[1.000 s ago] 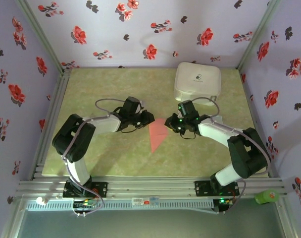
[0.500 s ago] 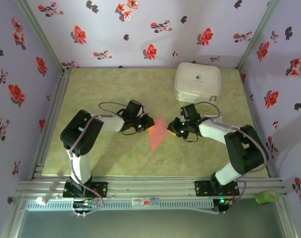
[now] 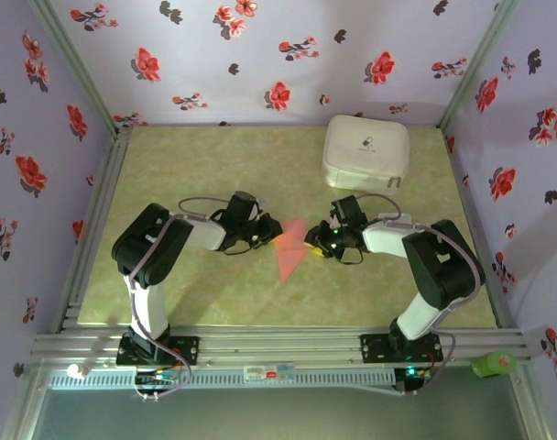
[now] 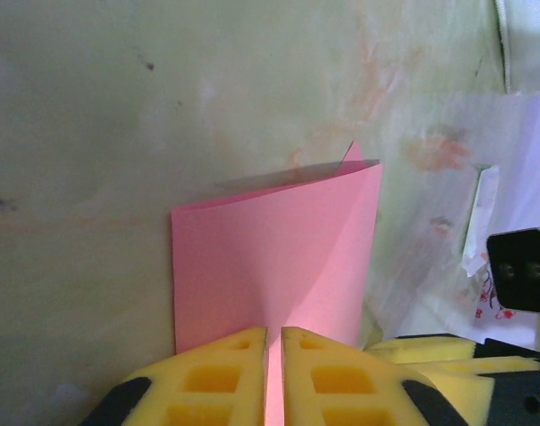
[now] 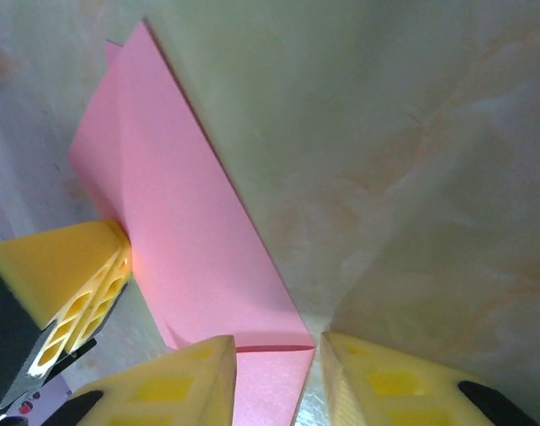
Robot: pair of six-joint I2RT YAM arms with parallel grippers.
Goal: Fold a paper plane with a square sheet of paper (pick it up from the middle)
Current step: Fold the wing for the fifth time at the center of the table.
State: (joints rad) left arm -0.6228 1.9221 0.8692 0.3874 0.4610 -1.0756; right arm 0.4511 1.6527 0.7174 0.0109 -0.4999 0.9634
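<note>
Well, from above, the table [image 3: 196,165] is a pale green marbled board boxed in on three sides by lilac walls [image 3: 260,55] printed with red and dark flowers, with aluminium rails [image 3: 278,346] along the near edge. A white case [image 3: 365,151] sits in the far right corner, well apart from the work, and a small green thing [image 3: 492,364] rests on the frame at the near right. The paper [image 3: 290,249] lies flat in the middle of the table, folded to a triangle with its point toward the rails. The left gripper [image 3: 267,233] reaches its left edge and the right gripper [image 3: 311,242] its right edge, both arms bent low; from up here I cannot tell how the jaws stand. The left wrist camera settles it for that side: the yellow foam fingers [image 4: 217,382] are pressed almost together, framing a thin sliver of the paper [image 4: 270,257], whose top layer lifts a little along a crease and throws a shadow on the table. A yellow finger of the other gripper [image 4: 448,351] pokes in at the lower right. The right wrist camera shows its own fingers [image 5: 385,377] spread, a corner of the paper [image 5: 190,222] lying in the gap between them, not clamped. The left gripper's finger [image 5: 66,266] touches the paper's far side, and the marbling shows peach streaks.
</note>
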